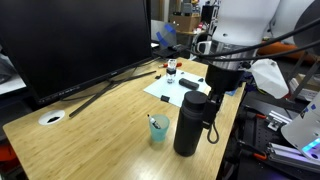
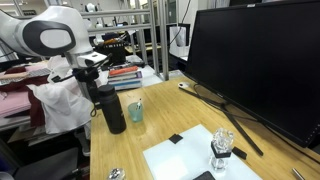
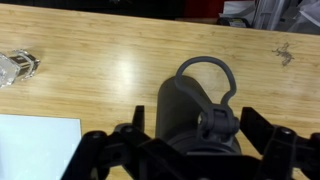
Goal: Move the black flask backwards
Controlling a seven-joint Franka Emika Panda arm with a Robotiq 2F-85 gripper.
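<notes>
Wrist view: the camera looks down on the rounded cap of the black flask, and its loop strap arches off the cap toward the top of this picture.
Flask position: it stands upright on the wooden table, near the edge on the robot's side and just beside the teal cup.
Flask versus jaws: the cap lies directly under the gripper and between its jaws, one to each side.
Long axis: vertical, in line with the gripper's approach from above.
Jaws: spread wide and straddling the cap. No pinch shows, and I cannot tell whether they touch its sides.
Step in hand (judged): closing on the top of the flask before it is carried backwards.
Next move (judged): it calls for a firm hold high on a tall body, kept upright and clear of the cup.
Containers: the flask is capped, so its contents are hidden. The teal cup is open with a pen standing in it. A small clear bottle stands on the white sheet, well apart from the flask, and looks empty.
Backdrop: a large dark monitor stands across the table from the flask.
</notes>
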